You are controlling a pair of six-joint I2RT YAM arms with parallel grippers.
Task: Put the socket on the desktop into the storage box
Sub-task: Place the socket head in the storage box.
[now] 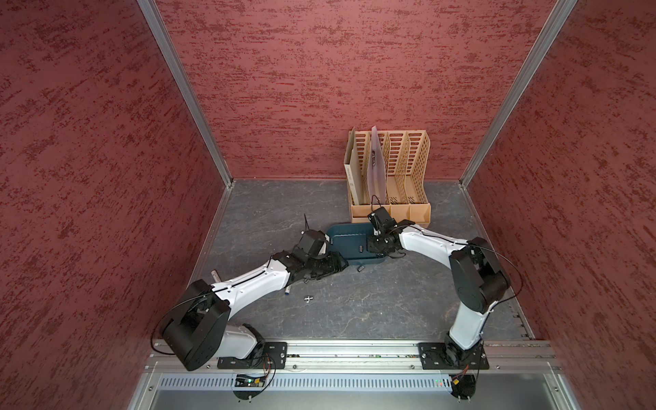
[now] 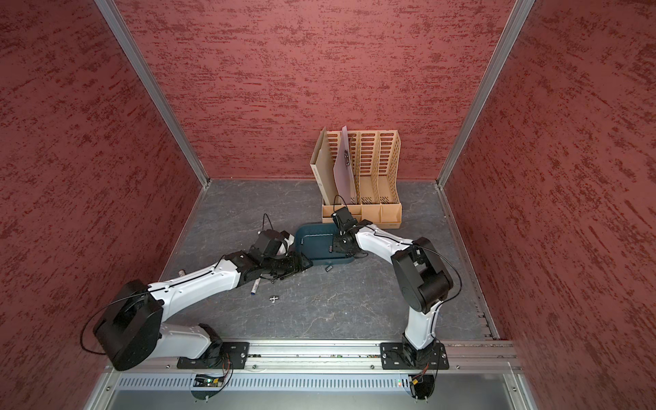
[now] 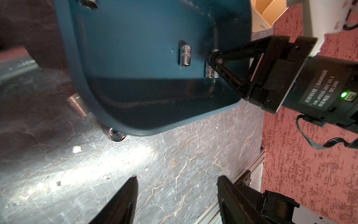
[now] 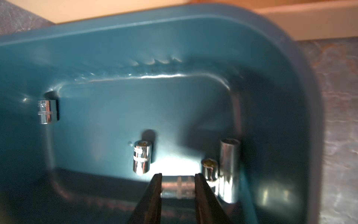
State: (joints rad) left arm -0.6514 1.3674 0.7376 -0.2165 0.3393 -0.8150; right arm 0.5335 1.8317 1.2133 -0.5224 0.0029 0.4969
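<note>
The dark teal storage box (image 1: 346, 234) (image 2: 316, 238) lies on the desktop in front of the tan rack. My right gripper (image 4: 178, 175) (image 1: 371, 247) reaches into its right end, shut on a chrome socket (image 4: 177, 186) held crosswise between the fingers, low over the floor of the box. Several other sockets lie inside, among them a short one (image 4: 142, 158) (image 3: 185, 55) and a tall one (image 4: 229, 170). One socket (image 1: 361, 268) (image 3: 116, 134) lies on the desktop against the box's front rim. My left gripper (image 3: 177, 180) (image 1: 341, 264) is open and holds nothing, at the box's front left corner.
A tan perforated file rack (image 1: 390, 170) with folders stands right behind the box. A small chrome adapter (image 1: 308, 299) lies on the desktop in front of the left arm. A marker pen (image 2: 256, 285) lies partly under that arm. Red walls close in three sides.
</note>
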